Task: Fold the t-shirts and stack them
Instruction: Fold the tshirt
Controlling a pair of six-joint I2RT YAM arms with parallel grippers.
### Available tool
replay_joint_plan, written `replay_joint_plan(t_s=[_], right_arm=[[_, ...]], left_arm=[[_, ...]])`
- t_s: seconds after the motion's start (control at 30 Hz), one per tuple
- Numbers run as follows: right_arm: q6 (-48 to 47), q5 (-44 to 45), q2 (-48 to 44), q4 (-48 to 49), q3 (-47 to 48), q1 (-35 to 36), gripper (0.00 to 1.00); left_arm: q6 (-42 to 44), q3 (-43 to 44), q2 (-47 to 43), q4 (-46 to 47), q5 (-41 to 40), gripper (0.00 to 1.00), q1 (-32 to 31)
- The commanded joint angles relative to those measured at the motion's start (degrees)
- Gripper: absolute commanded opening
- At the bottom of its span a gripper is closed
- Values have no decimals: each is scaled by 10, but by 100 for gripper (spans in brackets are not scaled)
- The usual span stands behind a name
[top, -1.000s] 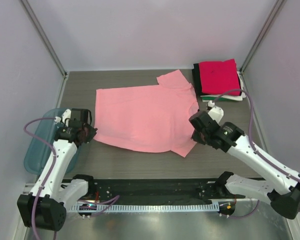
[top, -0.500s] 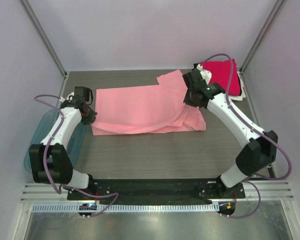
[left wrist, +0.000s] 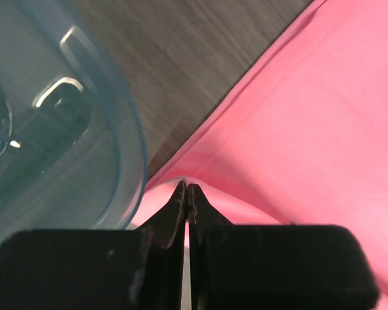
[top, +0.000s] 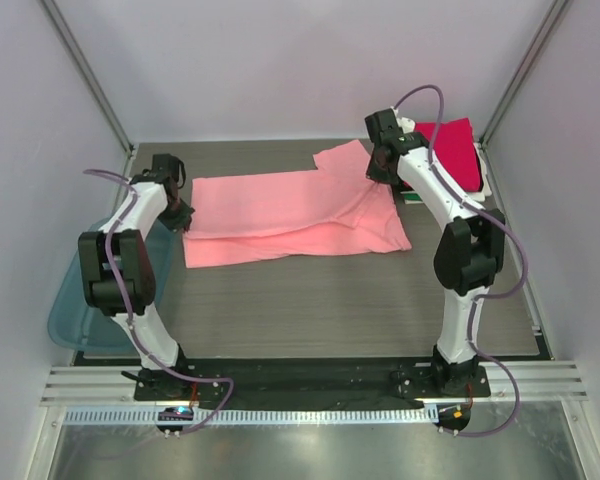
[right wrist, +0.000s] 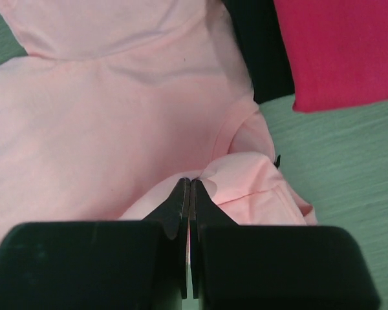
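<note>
The salmon-pink t-shirt [top: 280, 208] lies mid-table, near half doubled over. My left gripper [left wrist: 187, 191] and right gripper [right wrist: 190, 185] pinch its hem end and collar end tight; I should lay both corners level along the far edge, short of the folded stack [top: 458, 155].

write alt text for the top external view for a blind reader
A light salmon-pink cloth t-shirt lies doubled over lengthwise on a grey wood-grain table, the left gripper pinching its left end and the right gripper its right end. A stack of folded shirts, magenta-red on top, sits far right; a translucent blue plastic bin sits at the left edge.
</note>
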Motion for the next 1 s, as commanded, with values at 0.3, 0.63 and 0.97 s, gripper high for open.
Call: replay_joint_plan(t_s=[0.3, 0.63, 0.97], right_arm=[[-45, -25, 73, -101, 226, -38, 67], [-24, -177, -231, 114, -319, -78, 61], [-33, -232, -203, 174, -413, -133, 62]], left_arm=[[26, 161, 27, -90, 94, 60, 11], [-5, -125, -190, 6, 114, 64, 2], [-18, -273, -211, 113, 121, 63, -1]])
